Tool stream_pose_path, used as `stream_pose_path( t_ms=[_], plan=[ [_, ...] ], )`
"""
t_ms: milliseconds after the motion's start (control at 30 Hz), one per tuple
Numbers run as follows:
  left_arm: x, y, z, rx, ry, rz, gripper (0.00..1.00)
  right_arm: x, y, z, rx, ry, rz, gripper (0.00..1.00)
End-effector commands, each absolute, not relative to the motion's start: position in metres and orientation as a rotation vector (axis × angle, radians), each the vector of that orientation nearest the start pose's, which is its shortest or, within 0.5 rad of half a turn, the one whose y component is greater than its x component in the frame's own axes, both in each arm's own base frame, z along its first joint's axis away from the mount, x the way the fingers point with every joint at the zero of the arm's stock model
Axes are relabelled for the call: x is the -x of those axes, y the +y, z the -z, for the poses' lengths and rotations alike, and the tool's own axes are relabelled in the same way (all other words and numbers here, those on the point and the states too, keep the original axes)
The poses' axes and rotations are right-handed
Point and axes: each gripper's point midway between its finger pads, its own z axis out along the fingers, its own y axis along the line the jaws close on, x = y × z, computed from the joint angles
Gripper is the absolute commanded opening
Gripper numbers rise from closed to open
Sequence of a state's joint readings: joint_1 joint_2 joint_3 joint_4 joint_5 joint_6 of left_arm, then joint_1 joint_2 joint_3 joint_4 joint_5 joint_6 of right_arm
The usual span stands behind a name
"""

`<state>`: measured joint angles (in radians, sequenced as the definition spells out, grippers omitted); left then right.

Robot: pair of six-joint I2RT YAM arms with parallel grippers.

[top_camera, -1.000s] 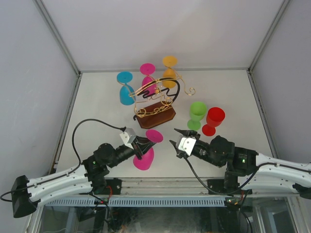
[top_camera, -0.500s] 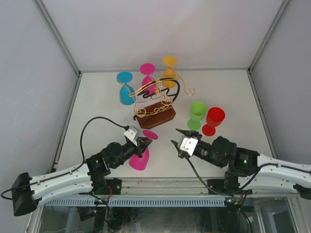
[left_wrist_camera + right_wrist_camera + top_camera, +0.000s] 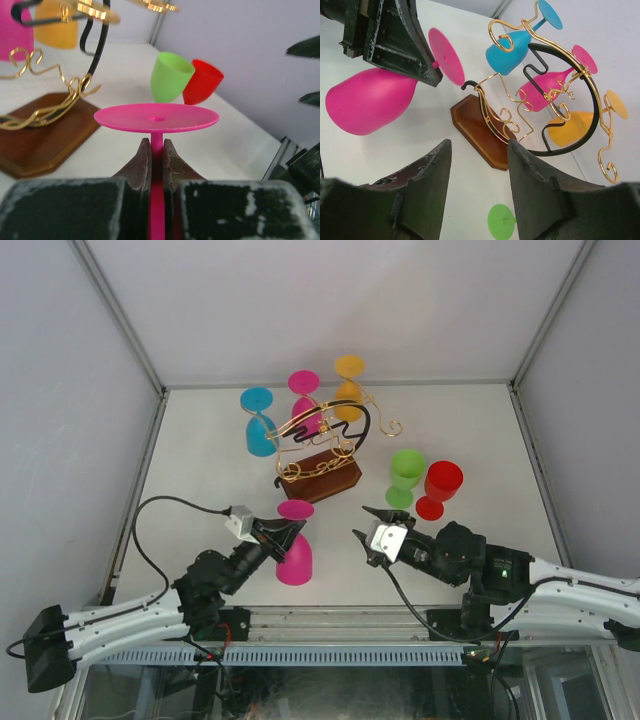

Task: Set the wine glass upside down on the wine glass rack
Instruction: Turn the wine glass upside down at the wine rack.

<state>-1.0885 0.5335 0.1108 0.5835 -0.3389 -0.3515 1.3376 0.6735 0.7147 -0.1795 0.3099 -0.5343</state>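
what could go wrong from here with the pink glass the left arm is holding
1. The left gripper pinches only the thin stem of the held pink wine glass, so the bowl may swing or slip in transit.
2. The wine glass rack already holds the blue glass and others among curled wires; the wide foot could snag a scroll or bump one.
3. The green glass and red glass stand beside the rack and could get knocked over.

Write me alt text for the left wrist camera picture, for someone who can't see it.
The left gripper is shut on the thin stem of a pink wine glass, its flat round foot just beyond the fingertips. Behind, at left, stands the wine glass rack; farther back, a green glass and a red glass side by side.
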Motion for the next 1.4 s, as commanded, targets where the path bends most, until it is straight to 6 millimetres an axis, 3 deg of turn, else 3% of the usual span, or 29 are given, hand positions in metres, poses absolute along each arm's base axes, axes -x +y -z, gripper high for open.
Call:
stream_pose_path(
  t_ms=[0,100,267,500,1000,1367],
  plan=[
    [-0.174,-0.228,-0.261,-0.206,1.224,0.978,0.0,-0.136,0.257,-0.285,1.197,1.197,-0.349,0.48],
    [-0.172,-0.234,-0.267,-0.25,1.15,0.98,0.0,-0.136,0.257,-0.285,1.199,1.198,-0.346,0.48],
    [-0.17,-0.259,-0.268,-0.403,1.092,1.006,0.0,-0.137,0.254,-0.285,1.195,1.202,-0.339,0.48],
    [-0.178,-0.281,-0.264,-0.558,1.044,0.951,0.0,-0.137,0.25,-0.284,1.191,1.213,-0.335,0.48],
    [-0.221,-0.29,-0.296,-0.666,0.883,0.807,0.0,-0.138,0.243,-0.276,1.217,1.251,-0.305,0.48],
    [-0.235,-0.285,-0.292,-0.655,0.89,0.784,0.0,-0.138,0.249,-0.274,1.232,1.247,-0.305,0.48]
  ],
)
